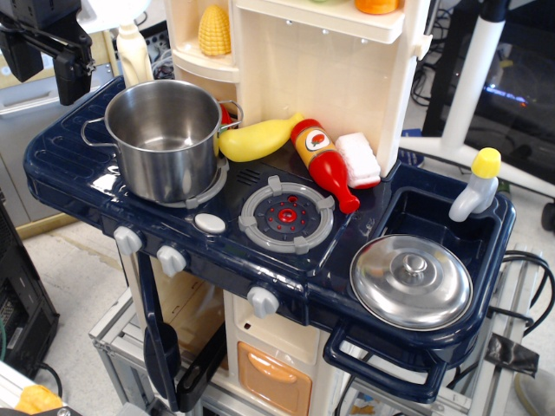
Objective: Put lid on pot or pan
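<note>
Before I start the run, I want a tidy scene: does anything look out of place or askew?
The lid lies over the sink, far from the open pot. The ketchup bottle lies tipped over behind the burner.

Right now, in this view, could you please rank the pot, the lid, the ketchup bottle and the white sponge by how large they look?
1. pot, largest.
2. lid, its disc about as wide as the pot's mouth, but shallow.
3. ketchup bottle.
4. white sponge, smallest.
The lid lies nearer the camera, so its width may be flattered.
</note>
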`<state>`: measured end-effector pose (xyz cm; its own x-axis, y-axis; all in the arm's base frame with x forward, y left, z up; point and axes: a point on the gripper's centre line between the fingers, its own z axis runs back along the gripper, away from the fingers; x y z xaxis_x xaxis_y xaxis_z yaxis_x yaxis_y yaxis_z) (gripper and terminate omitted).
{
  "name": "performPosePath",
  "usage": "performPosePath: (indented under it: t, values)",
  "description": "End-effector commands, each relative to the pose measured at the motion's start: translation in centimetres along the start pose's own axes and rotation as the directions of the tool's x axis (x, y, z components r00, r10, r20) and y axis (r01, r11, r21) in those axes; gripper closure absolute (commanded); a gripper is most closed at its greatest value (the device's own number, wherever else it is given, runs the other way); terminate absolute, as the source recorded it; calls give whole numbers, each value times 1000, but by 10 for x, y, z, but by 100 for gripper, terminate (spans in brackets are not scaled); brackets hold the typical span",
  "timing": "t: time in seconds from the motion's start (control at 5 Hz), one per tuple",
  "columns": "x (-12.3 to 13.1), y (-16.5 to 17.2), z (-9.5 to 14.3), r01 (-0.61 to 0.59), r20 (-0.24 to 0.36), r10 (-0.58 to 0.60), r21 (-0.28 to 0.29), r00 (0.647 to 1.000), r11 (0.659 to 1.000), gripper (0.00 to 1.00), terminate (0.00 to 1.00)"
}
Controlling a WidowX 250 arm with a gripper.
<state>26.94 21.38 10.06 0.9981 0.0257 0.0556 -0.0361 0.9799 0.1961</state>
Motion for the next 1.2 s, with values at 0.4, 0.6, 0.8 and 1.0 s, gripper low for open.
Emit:
performPosePath:
  t: [0.4,0.6,0.8,1.0]
  values:
    - [-14,-47,111,-80,-9,81,89,997,993,0,0]
    - [-19,-91,144,-83,-30,85,76,996,994,0,0]
    - [-23,-140,149,-79,-12,80,77,997,994,0,0]
    - [-20,-194,136,-75,31,73,68,997,995,0,0]
